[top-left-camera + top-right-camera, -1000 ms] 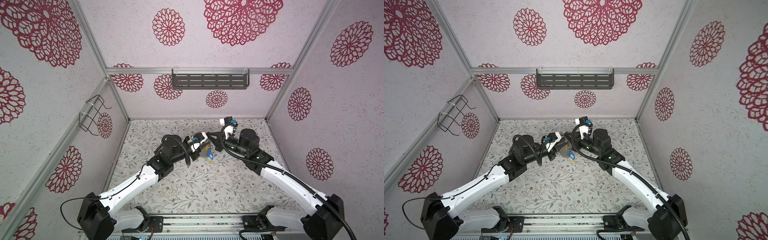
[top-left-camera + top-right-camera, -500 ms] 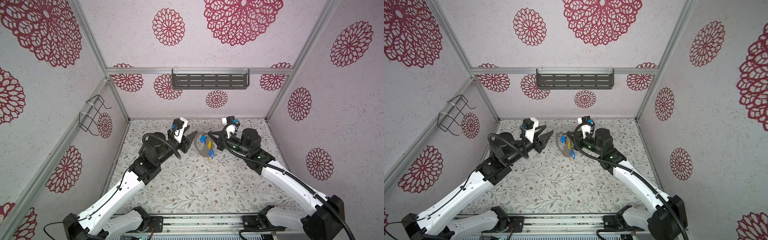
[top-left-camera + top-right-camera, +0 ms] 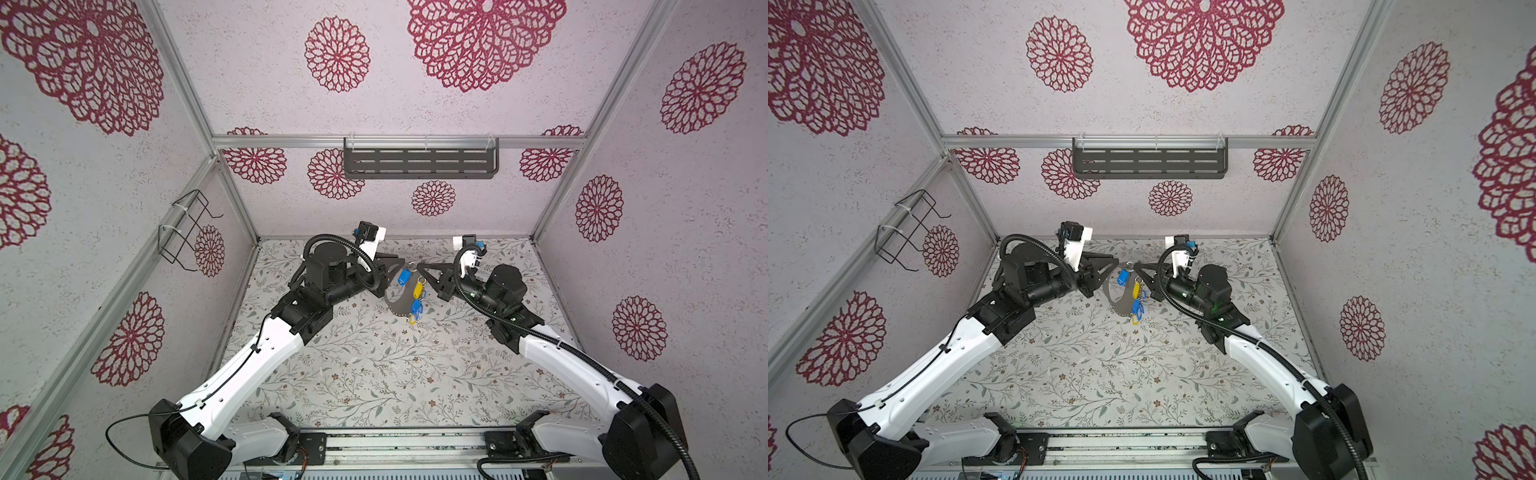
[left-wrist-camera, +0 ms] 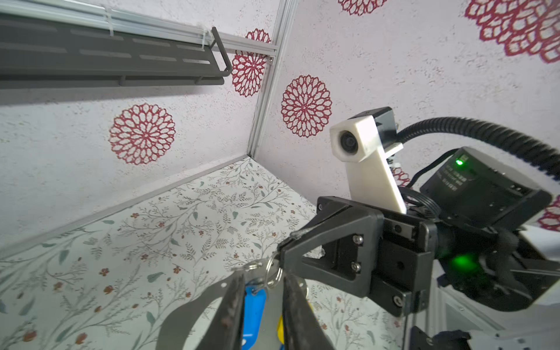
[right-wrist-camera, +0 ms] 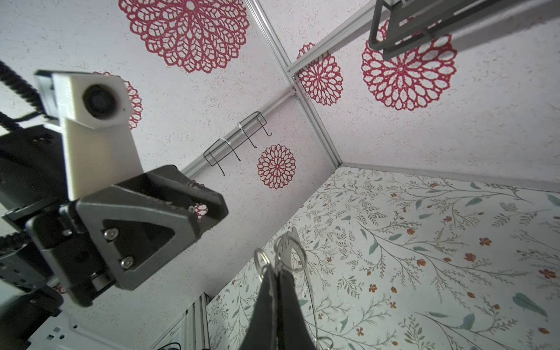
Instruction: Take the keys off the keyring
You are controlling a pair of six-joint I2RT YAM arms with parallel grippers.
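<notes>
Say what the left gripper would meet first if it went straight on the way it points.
Probably the small silver rings just off the tips of the left gripper, pinched by the shut right gripper, which would come next. Depth between them is unclear.

I counted one keyring [image 3: 395, 304], at least two blue keys [image 3: 403, 276] and two yellow keys [image 3: 418, 286], one shelf [image 3: 419, 163], one wire rack [image 3: 183, 231].

Bright diffuse light, faint shadows, fisheye bowing at edges, left wrist view fingers [image 4: 231, 312] and keyring [image 4: 175, 327] soft at 6 o'clock.
</notes>
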